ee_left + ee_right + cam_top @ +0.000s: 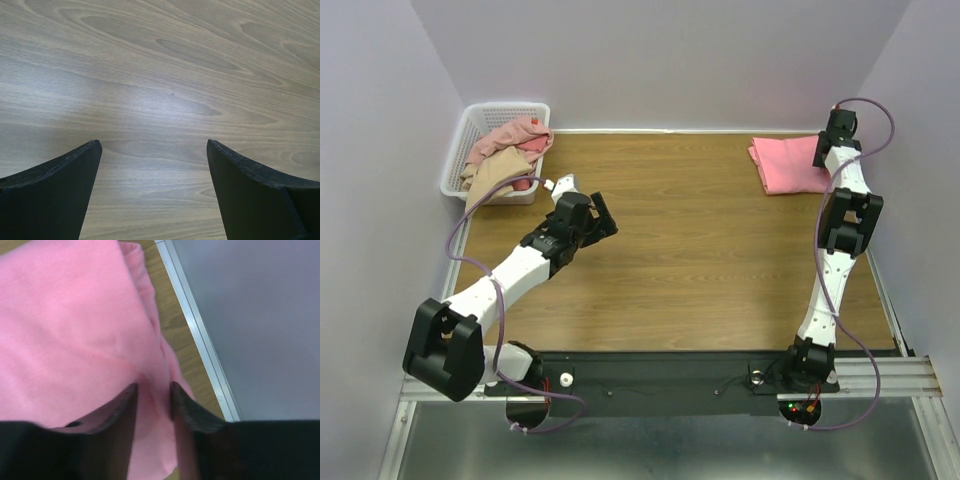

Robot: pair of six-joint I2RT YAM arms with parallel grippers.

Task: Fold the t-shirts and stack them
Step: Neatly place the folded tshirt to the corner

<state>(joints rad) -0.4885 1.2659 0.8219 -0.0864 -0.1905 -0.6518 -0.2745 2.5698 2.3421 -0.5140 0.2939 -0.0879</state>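
Observation:
A folded salmon-pink t-shirt (783, 165) lies at the table's far right corner. My right gripper (822, 152) is at the shirt's right edge. In the right wrist view its fingers (152, 387) are closed on a raised fold of the pink t-shirt (70, 325). Rose (515, 135) and tan (492, 172) t-shirts lie crumpled in the white basket (470, 118) at the far left. My left gripper (598, 215) hovers over bare wood near the basket. In the left wrist view it (154, 145) is open and empty.
The tan shirt hangs over the basket's near rim. A metal rail (197, 330) and the grey wall run close along the right of the pink shirt. The wooden table (690, 250) lies between the two arms.

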